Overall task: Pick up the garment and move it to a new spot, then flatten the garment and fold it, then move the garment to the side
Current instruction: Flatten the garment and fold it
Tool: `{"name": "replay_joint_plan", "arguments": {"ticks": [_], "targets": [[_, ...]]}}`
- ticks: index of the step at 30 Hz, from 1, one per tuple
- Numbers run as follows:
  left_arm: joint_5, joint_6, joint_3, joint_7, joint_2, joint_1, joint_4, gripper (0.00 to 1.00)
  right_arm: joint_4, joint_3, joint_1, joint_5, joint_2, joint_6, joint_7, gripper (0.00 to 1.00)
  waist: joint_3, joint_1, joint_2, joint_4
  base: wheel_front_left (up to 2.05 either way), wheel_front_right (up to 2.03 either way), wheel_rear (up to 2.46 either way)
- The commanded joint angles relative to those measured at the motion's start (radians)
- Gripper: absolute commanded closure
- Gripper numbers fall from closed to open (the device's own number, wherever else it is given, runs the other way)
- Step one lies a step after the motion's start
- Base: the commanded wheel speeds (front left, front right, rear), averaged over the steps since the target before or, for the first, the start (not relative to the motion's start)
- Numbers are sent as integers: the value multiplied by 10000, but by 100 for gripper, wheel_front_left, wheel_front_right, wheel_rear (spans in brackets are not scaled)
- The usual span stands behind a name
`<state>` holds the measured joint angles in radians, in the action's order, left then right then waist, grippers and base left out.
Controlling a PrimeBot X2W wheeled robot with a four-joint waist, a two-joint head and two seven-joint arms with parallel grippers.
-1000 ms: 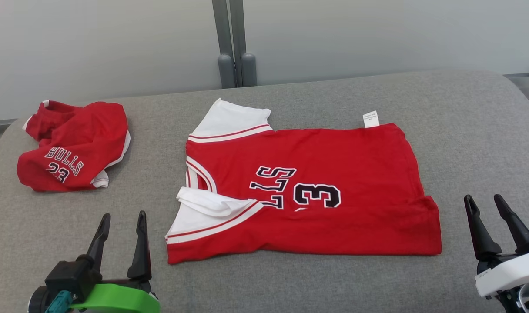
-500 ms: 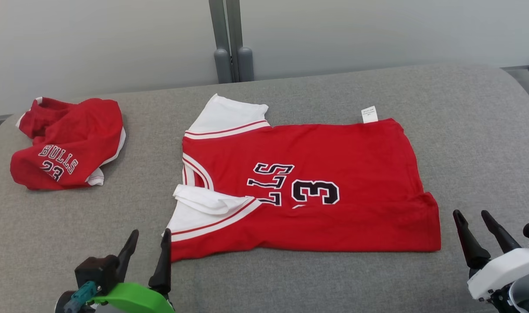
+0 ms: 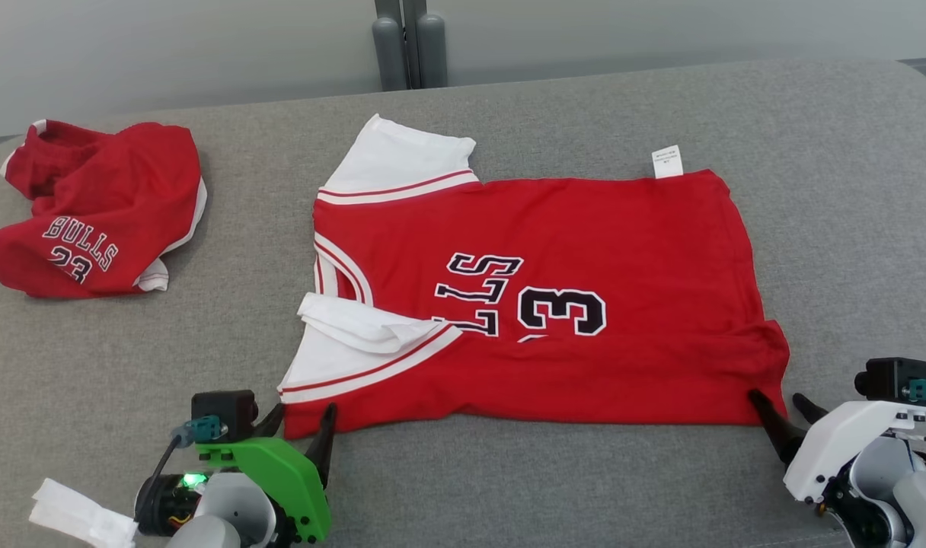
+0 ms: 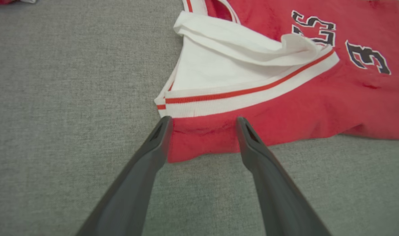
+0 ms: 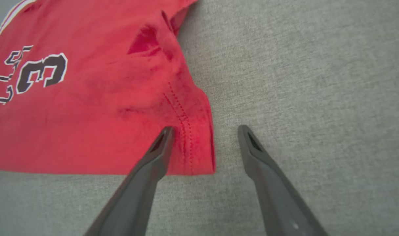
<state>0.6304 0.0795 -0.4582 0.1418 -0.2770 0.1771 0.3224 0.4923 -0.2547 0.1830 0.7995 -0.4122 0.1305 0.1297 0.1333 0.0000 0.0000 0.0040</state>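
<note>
The garment (image 3: 585, 228) is a red jersey with white sleeves and black lettering, spread nearly flat in the middle of the grey padded table (image 3: 851, 190). Its near sleeve is bunched up. My left gripper (image 3: 303, 415) is open at the near left corner, and in the left wrist view the gripper (image 4: 203, 119) has one finger on either side of the garment's (image 4: 284, 108) red corner below the white band. My right gripper (image 3: 777, 398) is open at the near right corner; in the right wrist view the gripper (image 5: 206, 128) straddles the stitched hem of the garment (image 5: 88, 114).
A second red garment (image 3: 97, 213) lies crumpled at the far left of the table. Two grey posts (image 3: 410, 42) stand behind the back edge. A white scrap (image 3: 75, 514) hangs by my left arm. Bare grey table runs along the front and right.
The head camera has tilted down, shifting the whole view. Both grippers have come down to the table at the garment's near corners, still open. The garment itself has not moved.
</note>
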Motion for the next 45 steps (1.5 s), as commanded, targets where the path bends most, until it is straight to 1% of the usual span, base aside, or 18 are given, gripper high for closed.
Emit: {"name": "replay_joint_plan", "arguments": {"ticks": [1, 4, 7, 11, 12, 13, 14, 15, 16, 22, 27, 32, 35, 41, 45], "targets": [[59, -3, -22, 90, 11, 198, 163, 0, 61, -83, 156, 128, 107, 5, 99, 0, 50, 0, 0, 27, 0, 0, 0], [150, -55, -52, 242, 106, 393, 485, 0, 161, -246, 200, 219, 167, 5, 229, 0, 76, 0, 0, 19, 0, 0, 0], [173, 53, -8, 224, 141, 522, 863, 0, 275, -365, 241, 283, 227, 5, 229, 0, 76, 0, 0, -3, 0, 0, 0], [366, -186, -102, 537, 240, 622, 1373, 0, 400, -580, 315, 384, 297, 5, 359, 0, 82, 0, 0, -53, 0, 0, 0], [417, -250, -139, 673, 269, 594, 1523, 0, 413, -654, 327, 453, 314, 5, 368, 6, 71, 0, 0, -65, 0, 0, 0], [490, -315, -159, 739, 293, 589, 1628, 4, 405, -710, 336, 500, 320, 5, 375, 24, 61, 0, 0, -72, 0, 0, 0], [564, -380, -129, 693, 315, 613, 1680, 24, 365, -772, 347, 554, 308, 6, 336, 58, 48, 0, 0, -78, 0, 0, 0], [581, -409, -90, 581, 320, 648, 1709, 74, 328, -810, 361, 600, 291, 6, 244, 80, 21, 0, 0, -80, 0, 0, 0], [565, -468, -106, 517, 304, 678, 1762, 100, 292, -851, 363, 658, 272, 6, 192, 100, -14, 0, 0, -83, 0, 0, 0], [647, -664, -122, 340, 186, 465, 1875, 100, 42, -1069, 267, 1146, 54, 5, -38, 100, -379, 0, 0, -55, 0, 0, 0], [757, -599, -117, 561, -141, -9, 1360, 100, -341, -1180, -26, 1619, -437, 5, 184, 100, -684, 0, 0, 1, 0, 0, 0], [758, -328, -174, 958, -616, -818, 376, 100, -658, -1124, -384, 2053, -1150, 2, 700, 100, -922, 0, 0, 14, 0, 0, 0], [778, -94, -276, 1326, -879, -1377, -316, 100, -803, -1066, -648, 2280, -1442, -3, 1090, 100, -1004, 0, 0, 23, 0, 0, 0], [928, 319, -439, 2013, -1135, -2288, -1705, 100, -889, -902, -1171, 2596, -1625, -3, 1786, 100, -1040, 0, 0, 28, 0, 0, 0], [1012, 501, -513, 2364, -1198, -2577, -2299, 100, -834, -696, -1355, 2491, -1592, -3, 1928, 100, -935, 0, 0, 24, 0, 0, 0]]}}
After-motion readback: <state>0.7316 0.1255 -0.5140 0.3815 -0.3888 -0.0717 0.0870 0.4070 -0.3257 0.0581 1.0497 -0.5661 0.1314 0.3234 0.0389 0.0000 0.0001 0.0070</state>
